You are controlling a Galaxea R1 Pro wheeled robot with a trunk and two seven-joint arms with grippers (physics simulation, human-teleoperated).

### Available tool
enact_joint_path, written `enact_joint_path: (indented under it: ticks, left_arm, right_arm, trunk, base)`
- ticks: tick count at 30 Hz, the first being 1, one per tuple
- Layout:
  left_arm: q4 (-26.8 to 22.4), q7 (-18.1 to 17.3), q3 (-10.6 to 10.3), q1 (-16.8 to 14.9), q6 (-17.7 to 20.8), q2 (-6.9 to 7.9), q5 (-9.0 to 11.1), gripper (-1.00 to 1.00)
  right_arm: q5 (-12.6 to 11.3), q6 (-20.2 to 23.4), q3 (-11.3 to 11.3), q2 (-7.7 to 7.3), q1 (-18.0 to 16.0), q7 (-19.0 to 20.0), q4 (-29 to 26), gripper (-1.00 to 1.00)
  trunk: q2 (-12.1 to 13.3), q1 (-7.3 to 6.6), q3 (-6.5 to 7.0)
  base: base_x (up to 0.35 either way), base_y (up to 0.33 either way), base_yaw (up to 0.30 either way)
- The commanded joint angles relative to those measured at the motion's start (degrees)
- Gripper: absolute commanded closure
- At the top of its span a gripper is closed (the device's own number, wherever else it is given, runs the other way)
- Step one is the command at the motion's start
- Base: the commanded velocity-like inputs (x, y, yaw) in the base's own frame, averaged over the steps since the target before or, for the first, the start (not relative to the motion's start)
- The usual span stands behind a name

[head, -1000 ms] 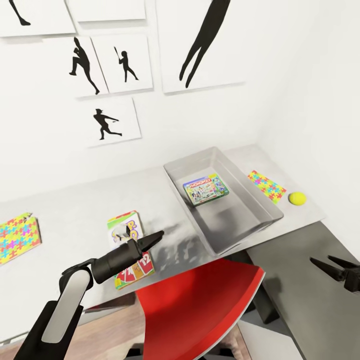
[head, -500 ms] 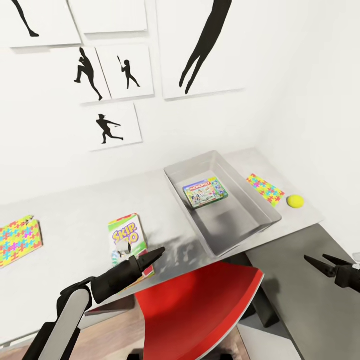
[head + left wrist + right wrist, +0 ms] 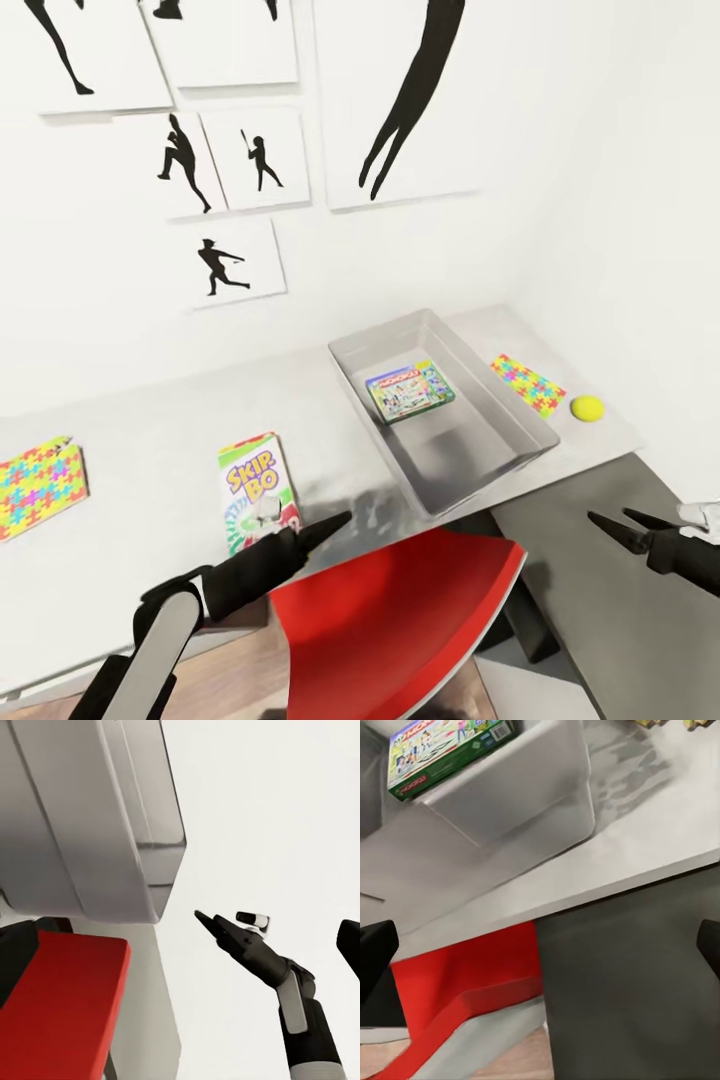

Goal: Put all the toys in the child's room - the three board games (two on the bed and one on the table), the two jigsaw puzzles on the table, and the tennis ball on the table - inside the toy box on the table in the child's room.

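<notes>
The toy box (image 3: 445, 415) sits on the pale desk (image 3: 150, 450) near its right end, its long side running from about 11 to 5 o'clock in the head view. One board game (image 3: 410, 391) with a green-edged cartoon print lies flat on the floor of the box, toward its far end; in the right wrist view the same board game (image 3: 446, 754) shows inside the grey wall of the toy box (image 3: 510, 795).

At 3 o'clock of the box, on the bare desk, lies a jigsaw puzzle (image 3: 527, 384), and just beyond it at 3 o'clock rests the tennis ball (image 3: 587, 407), apart from the puzzle. At 9 o'clock of the box a second board game (image 3: 258, 492), yellow-green with pink and orange, lies flat near the front edge of the desk. Farther out at 9 o'clock the other jigsaw puzzle (image 3: 38, 483) lies at the left margin.

The left pincer (image 3: 325, 528) points toward 2 o'clock over the desk edge beside that game, holding nothing; its tips are spread wide open. The right pincer (image 3: 610, 522) hangs in front of the dark side of the desk at 5 o'clock of the box, its tips slightly spread and empty. A red chair (image 3: 400, 620) stands below the desk between the arms.
</notes>
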Motion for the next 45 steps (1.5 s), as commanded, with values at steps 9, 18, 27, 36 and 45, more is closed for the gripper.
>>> enact_joint_path:
  ticks: [9,18,27,36,45]
  left_arm:
    - [0.0,-0.1,-1.1,0.3,-2.5,-0.04,-1.5,-1.0]
    - [0.0,-0.2,-1.3,0.6,-3.3,-0.06,-2.0,-1.0]
    - [0.1,0.1,-1.4,0.9,-3.6,-0.02,-2.3,-1.0]
    - [0.1,0.2,-1.3,1.4,-3.6,0.0,-2.6,-1.0]
    - [0.1,0.9,-1.0,1.8,-3.6,0.0,-2.7,-1.0]
  right_arm:
    - [0.9,0.4,1.4,0.84,-0.2,0.3,-0.1,-1.0]
    - [1.1,0.3,4.4,1.47,-0.2,0.0,0.0,-1.0]
    - [1.1,0.2,5.2,1.63,-0.1,-1.8,0.0,-1.0]
    - [1.1,0.2,5.3,1.5,-0.1,-2.8,0.0,-1.0]
    - [1.0,0.3,5.3,1.44,-0.1,-2.9,-0.1,-1.0]
  trunk:
    - [-0.1,0.03,0.78]
    - [-0.1,0.03,1.64]
    - [-0.1,0.03,2.49]
    - [-0.1,0.03,3.35]
    - [-0.1,0.03,4.21]
  base:
    - [0.0,0.0,0.0]
    - [0.0,0.0,0.0]
    - [0.0,0.0,0.0]
    - [0.0,0.0,0.0]
    - [0.0,0.0,0.0]
